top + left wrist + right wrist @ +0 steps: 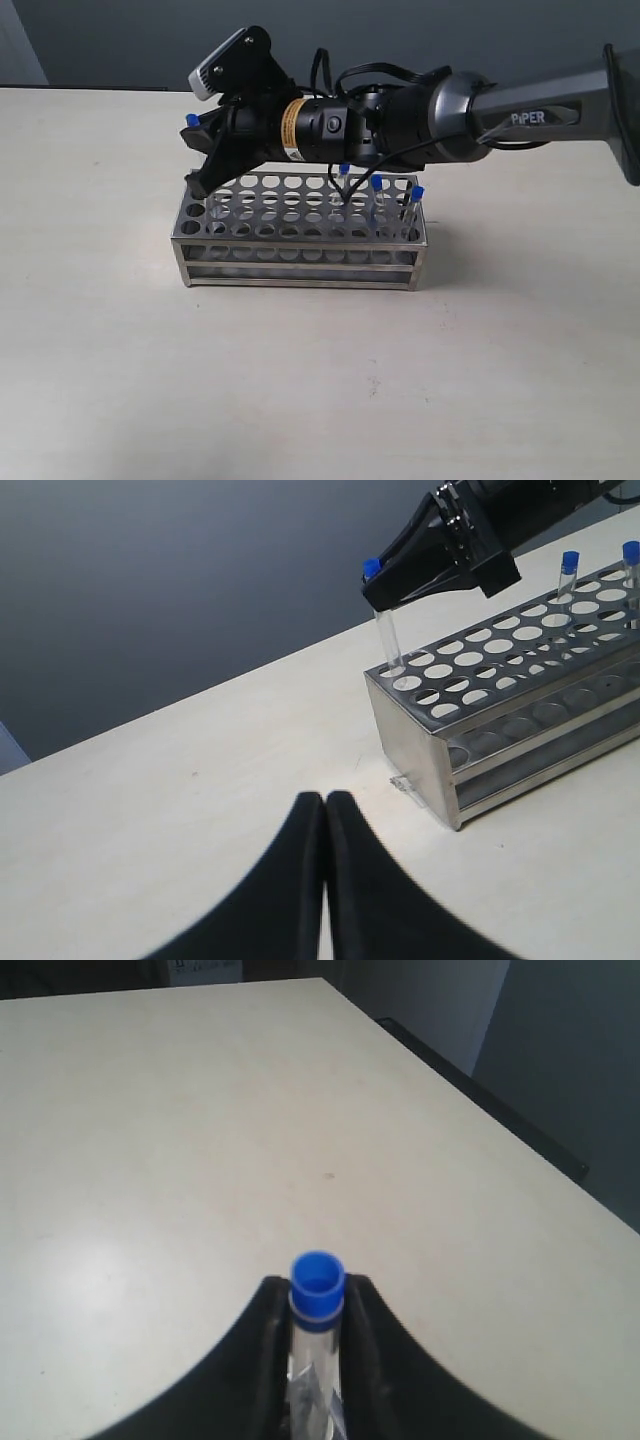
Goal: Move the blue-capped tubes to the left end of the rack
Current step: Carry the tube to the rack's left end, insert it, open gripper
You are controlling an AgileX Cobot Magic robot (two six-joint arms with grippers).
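The silver rack stands mid-table. My right gripper reaches across to its left end, shut on a blue-capped tube just under the cap. In the left wrist view this tube hangs tilted, its lower end at a corner hole of the rack. The right wrist view shows the cap between the fingers of my right gripper. Three more blue-capped tubes stand at the rack's right end. My left gripper is shut and empty over the table, short of the rack.
The right arm stretches over the rack from the right. Bare beige table lies in front of the rack and to its left. A dark wall runs behind the table's far edge.
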